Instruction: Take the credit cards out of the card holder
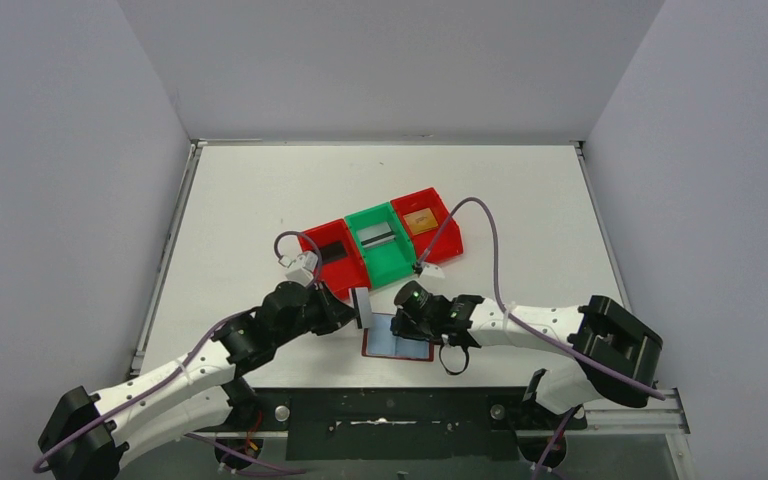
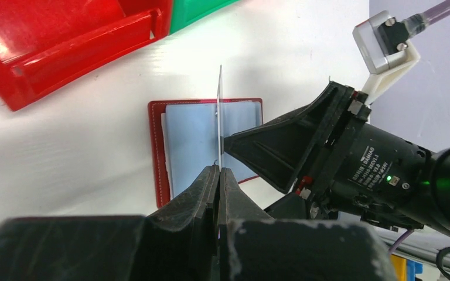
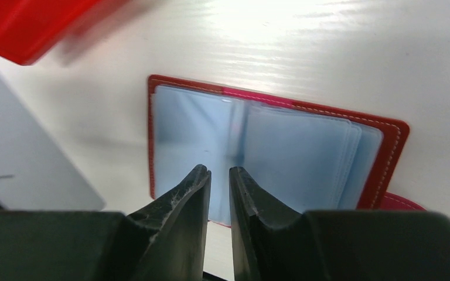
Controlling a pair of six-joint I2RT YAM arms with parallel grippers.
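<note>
The left gripper (image 2: 218, 174) is clamped tight on the lower edge of a pale grey card (image 2: 219, 111). It holds the card upright and edge-on above the card holder (image 2: 179, 146), clear of the pockets. That pose looks right for carrying the card off to a bin.

The right gripper (image 3: 219, 174) has its fingers a narrow slit apart, with nothing visible between them. Its tips sit over the pockets near the middle fold of the open holder, probably to pin the booklet flat so it does not lift with a card. Whether they actually touch it I cannot tell.

The holder lies spread open with its blue-grey pockets up, between the two grippers and close to the middle of the bench's near edge. No card shape shows through the pockets in view.

Further out, toward the middle of the bench (image 1: 260, 200), three bins stand side by side in a slanted row:
- The left red bin (image 1: 325, 229) holds a black card (image 1: 333, 251).
- The green bin (image 1: 392, 268) holds a silver-grey card (image 1: 377, 237).
- The right red bin (image 1: 445, 245) holds a gold-tan card (image 1: 422, 221).

One card per bin suggests sorting by colour — so the held card is likely bound for that row.

The bench top is white and slightly glossy, throwing glare in the wrist views. Plain grey walls (image 1: 60, 200) close it in on three sides.
</note>
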